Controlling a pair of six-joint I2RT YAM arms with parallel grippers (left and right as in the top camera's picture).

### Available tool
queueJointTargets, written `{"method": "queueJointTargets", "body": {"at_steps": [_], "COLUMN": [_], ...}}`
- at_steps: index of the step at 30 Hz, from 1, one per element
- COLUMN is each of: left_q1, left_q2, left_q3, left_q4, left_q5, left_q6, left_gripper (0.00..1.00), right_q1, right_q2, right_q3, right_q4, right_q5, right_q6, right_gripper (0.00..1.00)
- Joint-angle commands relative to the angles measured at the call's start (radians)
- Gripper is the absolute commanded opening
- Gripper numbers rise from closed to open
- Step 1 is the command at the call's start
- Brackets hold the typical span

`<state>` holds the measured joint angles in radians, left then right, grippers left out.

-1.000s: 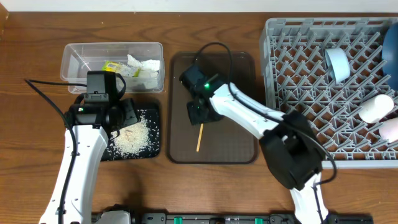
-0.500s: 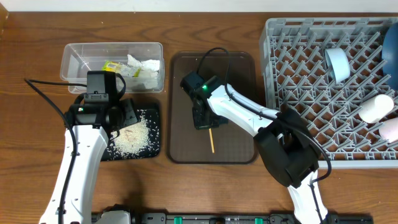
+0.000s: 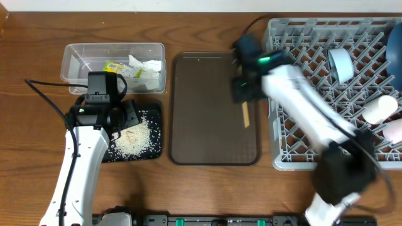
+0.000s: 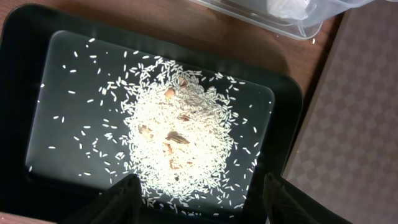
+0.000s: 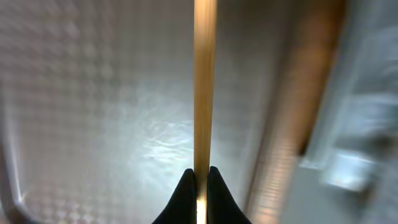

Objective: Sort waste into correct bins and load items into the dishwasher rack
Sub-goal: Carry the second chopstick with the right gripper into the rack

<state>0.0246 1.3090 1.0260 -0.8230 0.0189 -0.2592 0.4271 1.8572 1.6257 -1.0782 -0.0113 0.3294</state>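
Wooden chopstick (image 5: 204, 81) pinched by right gripper (image 5: 199, 177) above brown tray (image 3: 188, 125), right edge | left gripper (image 4: 202, 193) spread over rice (image 4: 180, 137) in black tray (image 4: 292, 124) | wrapper (image 3: 114, 66) print too small to read

free: above brown tray (image 3: 207, 119) | blocked right: rack (image 3: 281, 148) wall | left: black tray (image 3: 157, 150)

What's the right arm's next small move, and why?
Probably shift right until it is over the rack, and only then lower. The right claw is shut on the chopstick, which hangs over the brown tray at its right edge, just short of the rack's left wall.
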Motion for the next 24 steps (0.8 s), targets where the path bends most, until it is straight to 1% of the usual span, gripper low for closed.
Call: {"method": "queueJointTargets", "body": {"at_steps": [1,5,10,13,20,24], "left_q1": [0.005,0.005,0.005,0.005,0.005,0.005], "left_q2": [-0.001,0.001,0.009,0.015,0.025,0.025], "left_q3": [0.001,0.001,0.001,0.001,0.001,0.001], "left_q4": [-0.003,-0.002,-0.003,-0.003,-0.002,-0.003], "left_q5": [-0.012,-0.011,-0.008,-0.008,-0.008,-0.008], "left_q6": [-0.006,-0.009,-0.009,-0.009,-0.009,-0.009], "left_gripper": [0.65,0.65,0.65,0.65,0.65,0.65], "right_q1": [-0.075,-0.184,-0.257,-0.263,-0.263,-0.263], "right_q2": [-0.111,-0.15,-0.129,-0.115,-0.108,-0.108], "right_q3": [0.019,0.018,-0.03,-0.097,-0.269,-0.29], "right_q4": [-0.027,-0.074,-0.1,-0.079,0.044,0.076], "right_q5": [0.0,-0.001,-0.031,-0.041,-0.049,-0.047], "right_q6": [-0.156,-0.22,-0.228,-0.241,-0.241,-0.241], "right_gripper": [0.02,0.01,0.01,0.01,0.02,0.02]}}
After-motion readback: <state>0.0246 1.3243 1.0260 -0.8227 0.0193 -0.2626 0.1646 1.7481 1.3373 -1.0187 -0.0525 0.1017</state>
